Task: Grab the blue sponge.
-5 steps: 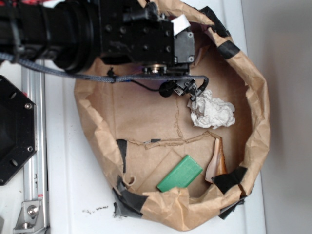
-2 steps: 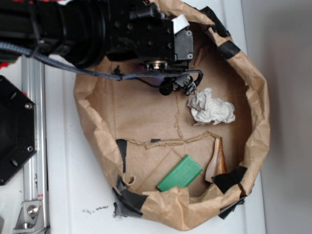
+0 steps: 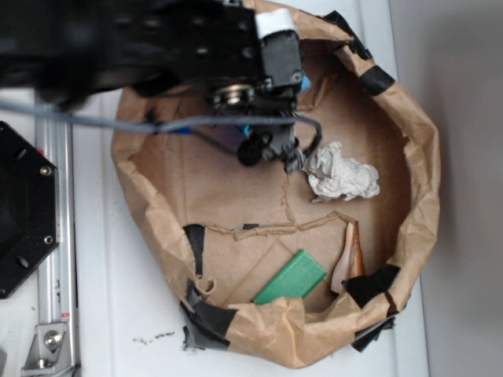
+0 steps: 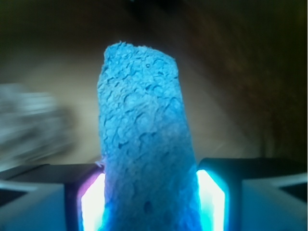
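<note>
Your gripper (image 4: 150, 202) was clamped on the blue sponge (image 4: 144, 139), whose long axis ran straight out between the pads toward the frame's top.

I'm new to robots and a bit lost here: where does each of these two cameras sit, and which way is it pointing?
Exterior: above, looking down on the paper-lined basin, white paper wad and green block; the black arm crosses the top, its gripper over the basin.
Wrist: on the gripper, looking along its fingers clamped on the blue sponge.
Shared: the gripper; blue bits in the exterior view may be the sponge.
</note>
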Motion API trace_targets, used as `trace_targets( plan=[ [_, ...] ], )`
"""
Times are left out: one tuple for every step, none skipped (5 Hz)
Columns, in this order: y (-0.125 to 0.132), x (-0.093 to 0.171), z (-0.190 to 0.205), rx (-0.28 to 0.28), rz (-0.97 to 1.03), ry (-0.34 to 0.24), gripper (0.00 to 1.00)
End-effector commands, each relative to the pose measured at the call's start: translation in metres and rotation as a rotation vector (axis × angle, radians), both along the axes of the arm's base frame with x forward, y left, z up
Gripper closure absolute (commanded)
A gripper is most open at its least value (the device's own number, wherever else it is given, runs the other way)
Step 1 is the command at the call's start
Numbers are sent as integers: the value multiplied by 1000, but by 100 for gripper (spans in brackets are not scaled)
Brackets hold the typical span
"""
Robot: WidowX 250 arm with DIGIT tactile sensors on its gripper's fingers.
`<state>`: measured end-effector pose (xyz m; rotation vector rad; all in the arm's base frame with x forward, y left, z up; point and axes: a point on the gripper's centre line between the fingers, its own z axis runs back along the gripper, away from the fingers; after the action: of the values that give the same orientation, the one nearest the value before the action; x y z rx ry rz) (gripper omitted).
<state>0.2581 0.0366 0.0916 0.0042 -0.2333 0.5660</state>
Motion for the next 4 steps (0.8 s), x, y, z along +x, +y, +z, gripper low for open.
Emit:
trace_targets(
  plan=[
    [-60, 10, 82, -7, -319, 89, 100],
    [-56, 1, 81, 21, -316, 143, 100],
    [-26, -21, 93, 90, -258, 89, 100],
    [-8, -30, 95, 109, -265, 44, 100]
  ],
)
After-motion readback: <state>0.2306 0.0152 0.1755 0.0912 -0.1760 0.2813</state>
